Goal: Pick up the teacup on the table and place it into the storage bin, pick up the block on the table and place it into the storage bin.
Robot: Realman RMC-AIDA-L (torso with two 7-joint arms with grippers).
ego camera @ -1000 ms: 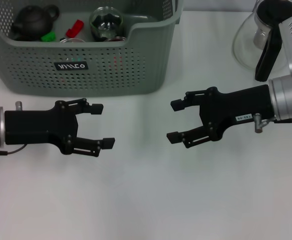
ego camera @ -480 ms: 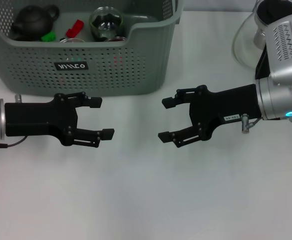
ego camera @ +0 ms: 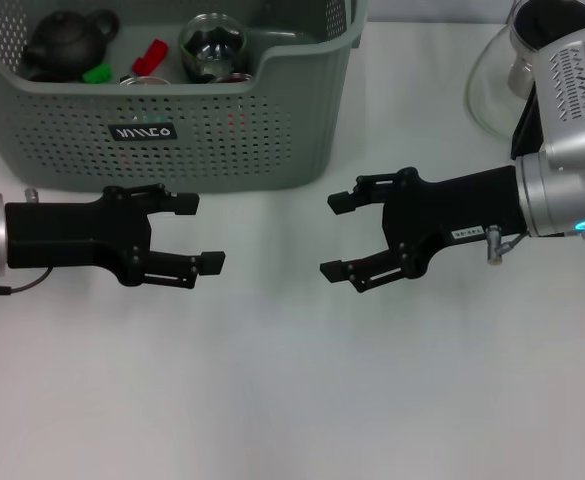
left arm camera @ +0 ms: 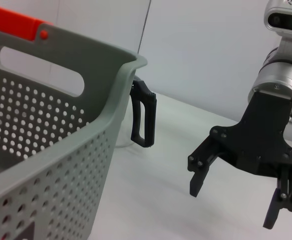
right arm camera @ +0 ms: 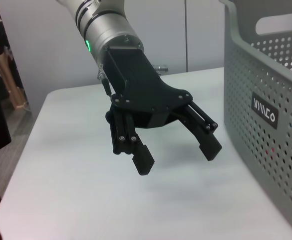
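a: both sets of fingers are spread and empty; the left gripper (ego camera: 204, 232) faces the right gripper (ego camera: 337, 237) low over the table (ego camera: 292, 400).
b: the bin (ego camera: 232, 140) just behind holds a glass cup (ego camera: 213, 45) and red block (ego camera: 150, 55). they'd best pull straight apart.

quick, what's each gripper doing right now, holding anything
Left gripper: open, holding nothing, above the table in front of the storage bin.
Right gripper: open, holding nothing, facing the left one.
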